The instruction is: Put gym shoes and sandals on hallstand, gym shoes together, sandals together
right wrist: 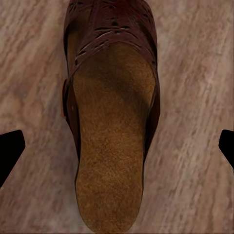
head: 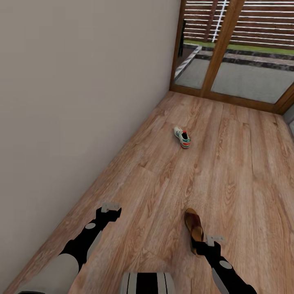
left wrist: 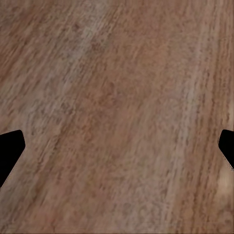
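One brown sandal (head: 193, 226) lies flat on the wood-plank corridor floor (head: 228, 171), near the front right. My right gripper (head: 204, 244) hovers over its heel end. In the right wrist view the sandal (right wrist: 111, 131) lies between the two spread fingertips (right wrist: 9, 148), so the gripper is open and holds nothing. One white gym shoe (head: 182, 137) with a teal-orange heel lies farther off, mid-floor. My left gripper (head: 109, 210) hangs open above bare planks (left wrist: 117, 117) near the wall. The other shoe, the other sandal and the hallstand are out of view.
A plain beige wall (head: 73, 102) runs along the left. A wood-framed glass door (head: 228, 49) closes the corridor's far end, with a terrace behind it. A grey edge (head: 290, 118) shows at the far right.
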Tool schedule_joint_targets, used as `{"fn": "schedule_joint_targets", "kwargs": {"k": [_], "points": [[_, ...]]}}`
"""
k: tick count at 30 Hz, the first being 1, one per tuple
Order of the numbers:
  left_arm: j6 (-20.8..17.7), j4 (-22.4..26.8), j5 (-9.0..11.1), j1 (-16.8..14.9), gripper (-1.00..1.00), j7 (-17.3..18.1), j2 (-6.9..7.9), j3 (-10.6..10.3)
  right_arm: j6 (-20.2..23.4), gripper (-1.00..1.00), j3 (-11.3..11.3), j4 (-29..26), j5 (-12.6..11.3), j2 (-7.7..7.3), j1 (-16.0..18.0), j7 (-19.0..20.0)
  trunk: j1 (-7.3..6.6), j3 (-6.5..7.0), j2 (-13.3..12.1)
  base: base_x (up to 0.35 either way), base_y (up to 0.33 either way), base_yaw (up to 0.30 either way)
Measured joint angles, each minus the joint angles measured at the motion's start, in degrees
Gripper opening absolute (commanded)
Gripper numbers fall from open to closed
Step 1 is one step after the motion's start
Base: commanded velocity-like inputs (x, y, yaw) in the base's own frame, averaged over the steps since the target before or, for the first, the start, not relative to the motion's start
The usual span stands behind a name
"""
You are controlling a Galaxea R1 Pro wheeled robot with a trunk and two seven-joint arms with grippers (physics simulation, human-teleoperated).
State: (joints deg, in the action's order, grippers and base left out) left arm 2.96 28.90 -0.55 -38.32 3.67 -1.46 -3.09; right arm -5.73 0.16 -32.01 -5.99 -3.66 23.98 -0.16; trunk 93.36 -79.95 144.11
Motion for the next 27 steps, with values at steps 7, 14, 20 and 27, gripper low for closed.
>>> {"fn": "schedule_joint_targets", "kwargs": {"k": [7, 14, 20, 27], "points": [[0.3, 0.0, 0.0, 0.1, 1.0, -0.2, -0.05, 0.1, -0.1, 1.0, 0.0, 0.1, 0.0, -0.05, 0.0, 0.0, 0.02, 0.0, 0.0, 0.097, 0.0, 0.0], [0.4, 0.1, 0.0, 0.2, 1.0, -0.5, -0.12, 0.1, -0.1, 1.0, 0.0, 0.2, 0.0, -0.09, 0.0, 0.0, 0.02, 0.0, 0.0, 0.013, 0.0, 0.0], [0.3, 0.1, 0.1, 0.1, 1.0, -0.1, -0.35, 0.0, -0.1, 1.0, 0.0, 0.3, 0.0, -0.18, 0.0, 0.3, 0.08, -0.44, 0.0, 0.001, 0.0, 0.0], [0.3, 0.1, 0.0, 0.0, 1.0, 0.1, -0.69, 0.0, -0.1, 1.0, 0.0, 0.3, -0.1, -0.26, 0.0, 0.4, 0.26, -1.99, 0.1, 0.0, 0.0, 0.0]]}}
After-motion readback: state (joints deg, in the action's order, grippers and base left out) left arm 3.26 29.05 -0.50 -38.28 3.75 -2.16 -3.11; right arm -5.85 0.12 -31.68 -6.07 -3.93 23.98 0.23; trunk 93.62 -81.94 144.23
